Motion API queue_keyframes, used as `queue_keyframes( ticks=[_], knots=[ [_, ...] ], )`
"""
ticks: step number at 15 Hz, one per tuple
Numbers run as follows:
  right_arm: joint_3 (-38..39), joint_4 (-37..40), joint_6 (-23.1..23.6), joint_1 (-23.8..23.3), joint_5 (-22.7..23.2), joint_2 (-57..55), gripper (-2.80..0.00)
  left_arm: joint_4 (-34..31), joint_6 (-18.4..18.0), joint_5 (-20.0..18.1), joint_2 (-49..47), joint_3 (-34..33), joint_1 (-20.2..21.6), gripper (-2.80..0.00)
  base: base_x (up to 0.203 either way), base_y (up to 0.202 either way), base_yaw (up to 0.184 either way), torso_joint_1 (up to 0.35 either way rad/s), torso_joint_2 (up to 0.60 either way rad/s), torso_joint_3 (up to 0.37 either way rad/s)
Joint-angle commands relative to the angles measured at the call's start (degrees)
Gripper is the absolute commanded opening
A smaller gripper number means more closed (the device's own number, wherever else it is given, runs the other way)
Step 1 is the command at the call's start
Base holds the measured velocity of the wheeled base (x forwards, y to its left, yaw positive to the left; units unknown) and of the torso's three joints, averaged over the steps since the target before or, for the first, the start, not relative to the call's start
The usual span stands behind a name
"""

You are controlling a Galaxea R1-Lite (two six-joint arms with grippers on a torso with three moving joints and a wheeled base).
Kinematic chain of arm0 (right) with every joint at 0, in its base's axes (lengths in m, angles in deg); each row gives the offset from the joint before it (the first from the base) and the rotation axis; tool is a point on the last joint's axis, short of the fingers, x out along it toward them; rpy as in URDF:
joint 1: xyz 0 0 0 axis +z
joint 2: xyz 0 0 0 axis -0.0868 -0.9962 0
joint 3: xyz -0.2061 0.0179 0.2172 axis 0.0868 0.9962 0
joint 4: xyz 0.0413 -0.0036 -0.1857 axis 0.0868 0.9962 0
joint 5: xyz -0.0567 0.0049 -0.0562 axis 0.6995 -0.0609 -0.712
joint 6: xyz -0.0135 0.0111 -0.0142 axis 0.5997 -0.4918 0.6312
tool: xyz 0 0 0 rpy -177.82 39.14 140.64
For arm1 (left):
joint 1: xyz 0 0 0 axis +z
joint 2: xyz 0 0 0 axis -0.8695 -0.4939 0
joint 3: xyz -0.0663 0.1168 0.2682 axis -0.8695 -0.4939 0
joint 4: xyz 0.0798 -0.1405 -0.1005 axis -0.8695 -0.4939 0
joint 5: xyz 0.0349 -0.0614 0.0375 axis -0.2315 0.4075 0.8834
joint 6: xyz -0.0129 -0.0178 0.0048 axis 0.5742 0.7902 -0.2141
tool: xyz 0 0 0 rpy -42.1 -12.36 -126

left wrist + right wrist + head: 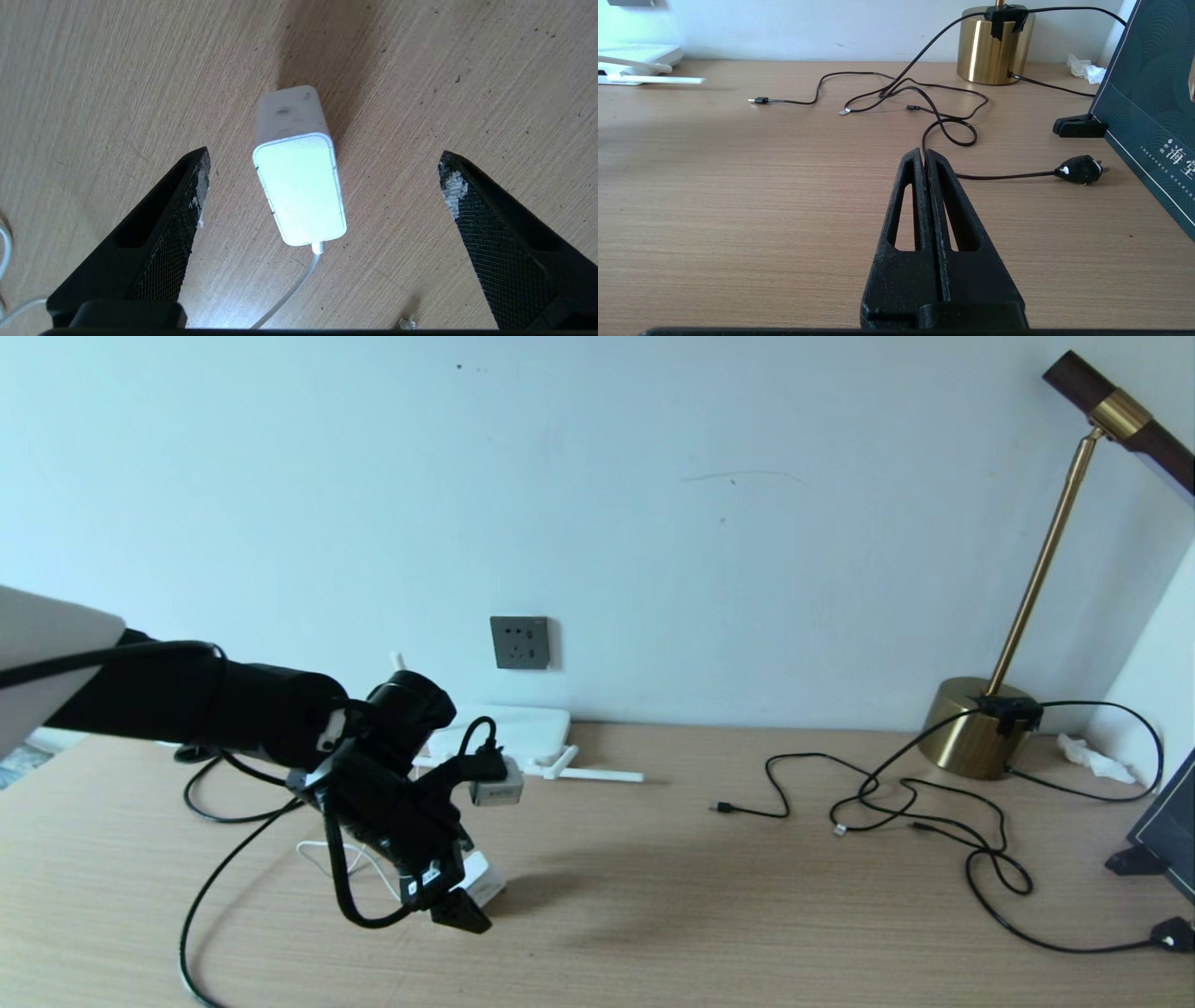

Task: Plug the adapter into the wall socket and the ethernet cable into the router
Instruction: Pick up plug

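The white adapter [299, 186] lies on the wooden table, its thin white cord [289, 289] trailing back toward the wrist. My left gripper [323, 155] hangs open just above it, one finger on each side and neither touching. In the head view the left gripper [457, 896] points down over the adapter [484, 879] at the table's left. The wall socket [520, 642] sits on the wall behind, with the router [509, 728] below it. A thick black ethernet cable [219, 882] loops at the left; its plug is hidden. My right gripper [923, 153] is shut and empty, low over the table.
A brass lamp base [971, 737] stands at the back right, with thin black USB-tipped cables [896, 803] sprawled in front of it. A black mains plug [1172, 933] and a dark box [1167, 831] sit at the right edge. One router antenna [597, 773] lies flat on the table.
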Motion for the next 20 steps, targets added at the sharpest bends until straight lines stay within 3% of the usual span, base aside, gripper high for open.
queue_keyframes(
  ticks=[1,13,14,20],
  knots=[
    [0.6,0.0,0.2,0.0,0.0,0.0,-2.80,-0.1,1.6,1.2,-0.5,-0.1,0.0,0.00,0.000,0.000,0.000,0.000,0.00,0.000],
    [0.6,0.0,0.0,0.0,0.0,0.0,-2.80,5.4,2.3,5.4,-2.8,0.0,-0.3,0.00,0.000,0.000,0.000,0.000,0.00,0.000],
    [0.6,0.0,0.0,0.1,0.0,0.0,-2.80,5.4,2.2,5.4,-2.9,0.0,-0.3,-2.80,0.000,0.000,0.000,0.000,0.00,0.000],
    [0.6,0.0,0.0,0.1,0.0,-0.1,-2.80,5.5,2.3,5.4,-3.0,-0.1,-0.4,-2.80,0.000,0.000,0.000,0.000,0.00,0.000]
  ],
)
